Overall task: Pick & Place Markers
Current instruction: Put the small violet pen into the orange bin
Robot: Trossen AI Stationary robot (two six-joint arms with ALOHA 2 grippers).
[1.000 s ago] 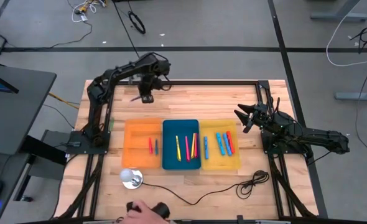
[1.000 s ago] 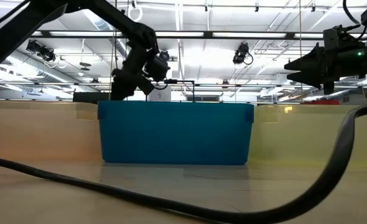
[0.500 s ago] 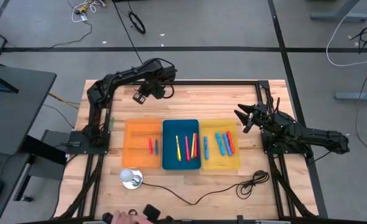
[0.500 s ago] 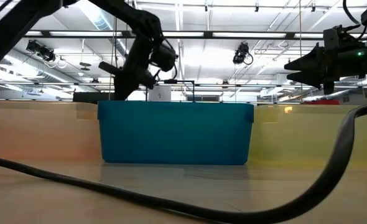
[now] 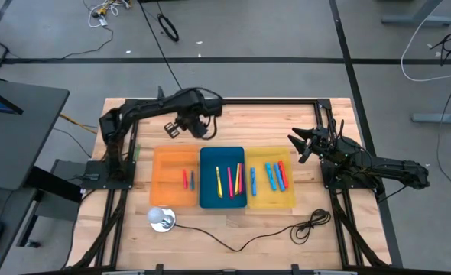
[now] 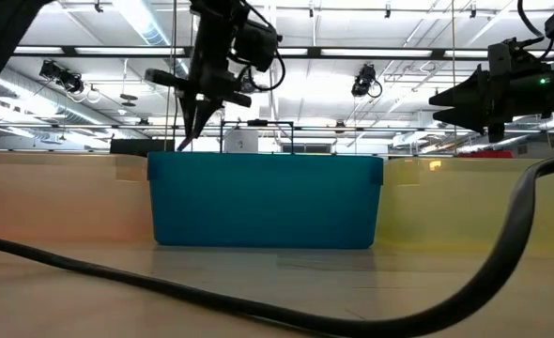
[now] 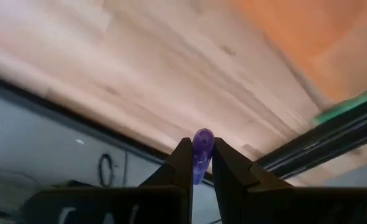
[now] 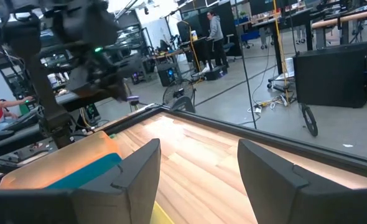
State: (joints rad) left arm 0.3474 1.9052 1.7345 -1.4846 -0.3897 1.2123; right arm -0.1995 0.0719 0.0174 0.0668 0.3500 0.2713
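My left gripper (image 5: 205, 130) hangs above the bare wood just beyond the far edges of the orange tray (image 5: 164, 164) and the blue tray (image 5: 210, 198). It is shut on a purple marker (image 7: 203, 138) and points steeply down. Red, blue, yellow and pink markers lie flat in the orange, blue and yellow trays (image 5: 288, 200). At the table's right side my right gripper (image 5: 293, 145) stands open and level, with nothing between its fingers (image 8: 140, 168). My left gripper pinches the purple marker between its two fingertips (image 7: 183, 155). A rounded purple end (image 7: 203, 135) shows just past them. The fingers come from above, slanting down. The marker is lifted clear of the table.
The three trays stand side by side in the table's middle. A white round object (image 5: 161, 218) sits near the front left, and a black cable (image 5: 309, 225) loops along the near edge. A dark frame rail (image 5: 248, 99) runs along the table's far edge.
My left gripper has risen and moved toward the table's right and near edges, toward the trays' far edge. It has rolled about its own pointing line. It has stayed shut on the purple marker, which has travelled with it clear of the table.
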